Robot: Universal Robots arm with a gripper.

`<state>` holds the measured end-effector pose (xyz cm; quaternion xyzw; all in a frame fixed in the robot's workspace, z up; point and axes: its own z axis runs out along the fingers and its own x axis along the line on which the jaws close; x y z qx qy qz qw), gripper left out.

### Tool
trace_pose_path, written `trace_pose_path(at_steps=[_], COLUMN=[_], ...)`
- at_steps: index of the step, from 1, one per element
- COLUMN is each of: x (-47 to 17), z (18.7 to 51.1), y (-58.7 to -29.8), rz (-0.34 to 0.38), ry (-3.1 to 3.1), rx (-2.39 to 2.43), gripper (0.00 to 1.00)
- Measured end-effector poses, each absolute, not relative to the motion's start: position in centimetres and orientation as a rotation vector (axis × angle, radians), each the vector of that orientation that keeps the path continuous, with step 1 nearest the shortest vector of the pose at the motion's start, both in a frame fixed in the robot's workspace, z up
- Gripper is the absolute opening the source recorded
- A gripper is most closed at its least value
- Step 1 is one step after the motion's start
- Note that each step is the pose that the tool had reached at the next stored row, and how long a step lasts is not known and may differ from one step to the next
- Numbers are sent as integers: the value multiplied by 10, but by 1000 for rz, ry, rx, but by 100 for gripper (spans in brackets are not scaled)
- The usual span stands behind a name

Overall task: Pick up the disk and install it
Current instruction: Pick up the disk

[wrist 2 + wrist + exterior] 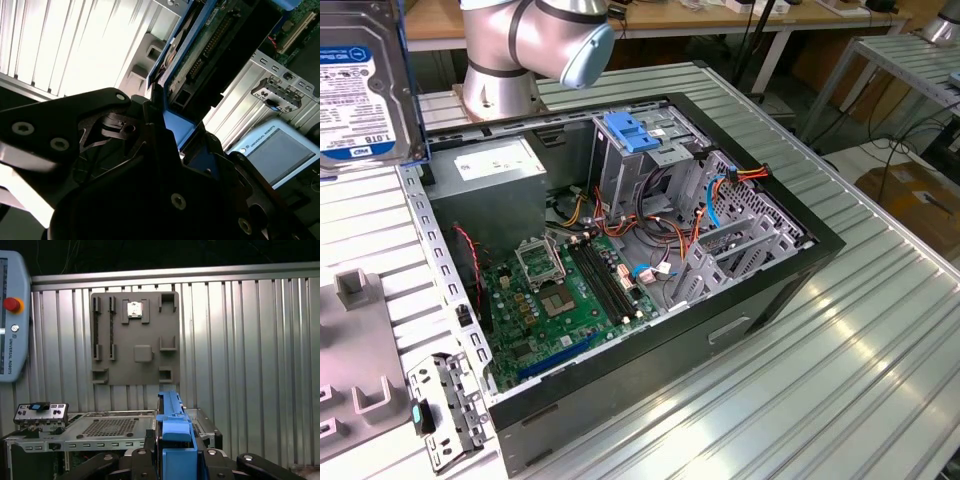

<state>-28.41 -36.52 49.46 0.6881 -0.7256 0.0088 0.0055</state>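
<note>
Hand [175, 449]: clamped tight on the disk, black fingers [149, 447] pressed on both blue rails.
Disk [172, 415]: in my grip, edge-on in first wrist view; green board side shows in second wrist view [210, 45]. In exterior view [360, 85] it's up in the air w/ label facing cam, off the exterior view's left of the PC case.
PC case [790, 270]: lying open on table [840, 380], mobo [570, 300] exposed, blue latch plate [638, 135] atop drive cage.
Fixture plate [135, 337]: grey, flat on table, past the case.
Pendant [12, 315]: beside the plate.
</note>
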Motion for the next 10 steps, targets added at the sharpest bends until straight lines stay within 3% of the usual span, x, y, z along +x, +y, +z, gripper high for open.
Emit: trace_pose_path(at_steps=[10], x=[-247], z=[494], y=[-365], rz=[28], ry=[-2271], rx=[2154], gripper=[37])
